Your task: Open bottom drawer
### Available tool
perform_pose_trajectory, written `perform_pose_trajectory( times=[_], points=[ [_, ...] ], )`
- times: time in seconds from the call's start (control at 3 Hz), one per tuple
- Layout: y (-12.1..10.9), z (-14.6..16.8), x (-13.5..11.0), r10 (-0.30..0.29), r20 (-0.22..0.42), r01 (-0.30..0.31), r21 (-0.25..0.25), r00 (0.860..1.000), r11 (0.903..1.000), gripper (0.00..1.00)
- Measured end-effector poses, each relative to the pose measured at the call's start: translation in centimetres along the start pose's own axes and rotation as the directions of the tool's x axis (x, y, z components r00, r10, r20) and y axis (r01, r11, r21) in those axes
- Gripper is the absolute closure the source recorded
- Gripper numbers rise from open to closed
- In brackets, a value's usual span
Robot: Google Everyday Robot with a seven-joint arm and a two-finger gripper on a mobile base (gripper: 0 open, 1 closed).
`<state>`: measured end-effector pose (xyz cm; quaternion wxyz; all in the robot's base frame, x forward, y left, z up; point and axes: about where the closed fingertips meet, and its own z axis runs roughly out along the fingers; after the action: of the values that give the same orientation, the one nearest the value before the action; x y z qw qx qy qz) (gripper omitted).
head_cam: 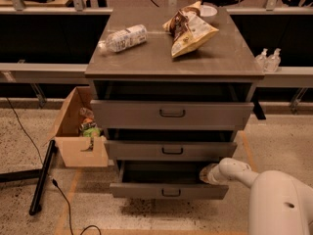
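The bottom drawer (168, 190) is the lowest of three in the grey cabinet (171, 58). It stands pulled out farther than the two above, with a dark gap behind its front panel and a small dark handle (170, 193) at its middle. My gripper (206, 174) reaches from the white arm (274, 195) at lower right into the drawer's right end, just behind the front panel. Its tips are hidden inside the drawer.
The middle drawer (171, 150) and top drawer (172, 113) stand slightly out. A plastic bottle (123, 38) and chip bags (190, 27) lie on the cabinet top. A cardboard box (78, 131) sits on the floor at left, with a black pole (41, 177) and cable beside it.
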<state>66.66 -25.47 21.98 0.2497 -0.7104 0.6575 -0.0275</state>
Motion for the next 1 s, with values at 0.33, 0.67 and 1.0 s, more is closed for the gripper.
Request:
perform_pose_trajectory(
  times=[0.33,0.67,1.0],
  points=[
    [-0.1,1.4,0.0,0.006,0.004,-0.006,0.003,1.000,1.0000,1.00],
    [-0.1,3.0,0.0,-0.013,-0.001,0.013,-0.012,1.000,0.9998,1.00],
    [0.8,4.6,0.3,-0.035,-0.011,0.034,-0.081,0.999,0.9961,1.00]
  ],
)
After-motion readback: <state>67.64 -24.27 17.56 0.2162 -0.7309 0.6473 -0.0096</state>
